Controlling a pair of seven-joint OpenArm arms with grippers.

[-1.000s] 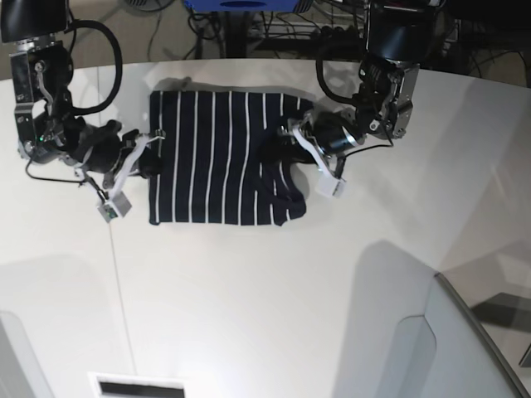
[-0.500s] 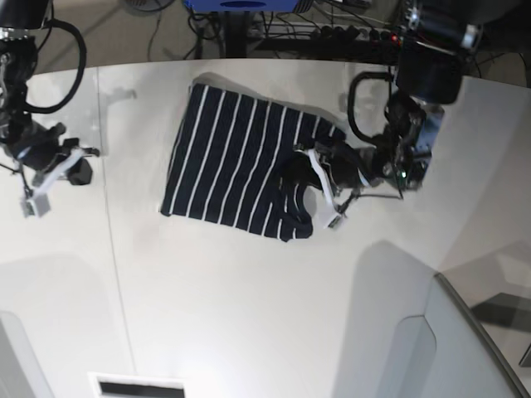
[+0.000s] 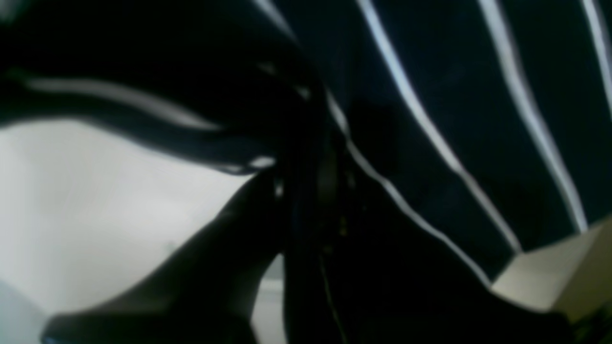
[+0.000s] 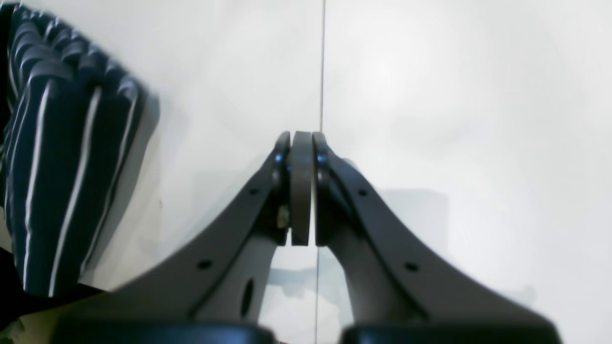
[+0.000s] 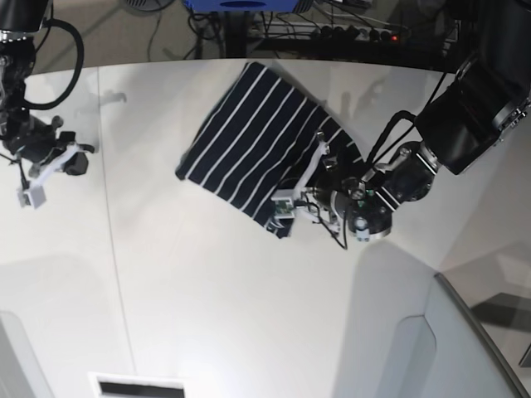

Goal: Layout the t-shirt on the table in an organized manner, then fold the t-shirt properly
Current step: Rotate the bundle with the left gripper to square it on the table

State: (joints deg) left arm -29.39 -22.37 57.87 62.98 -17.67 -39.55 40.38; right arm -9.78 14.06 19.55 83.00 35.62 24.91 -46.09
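Note:
The t-shirt (image 5: 249, 133), navy with thin white stripes, lies folded into a compact rectangle and turned on a diagonal at the back middle of the table (image 5: 207, 290). My left gripper (image 5: 286, 203) is at the shirt's near right corner, shut on its edge. In the left wrist view the striped fabric (image 3: 454, 95) fills the frame and bunches between the dark fingers (image 3: 239, 224). My right gripper (image 5: 37, 186) hovers far to the left, shut and holding nothing. Its pads (image 4: 301, 191) press together above the bare table (image 4: 454, 95), with the t-shirt (image 4: 62, 157) off to the side.
A thin seam line (image 5: 116, 249) runs across the tabletop near my right gripper. A grey panel (image 5: 448, 348) rises at the near right. Cables and a stand (image 5: 241, 25) sit beyond the table's curved back edge. A slotted white piece (image 5: 137, 385) lies at the near edge.
The right gripper stayed shut and drew away from the shirt's left edge to the left. The left gripper swung the shirt around onto a diagonal and toward the right.

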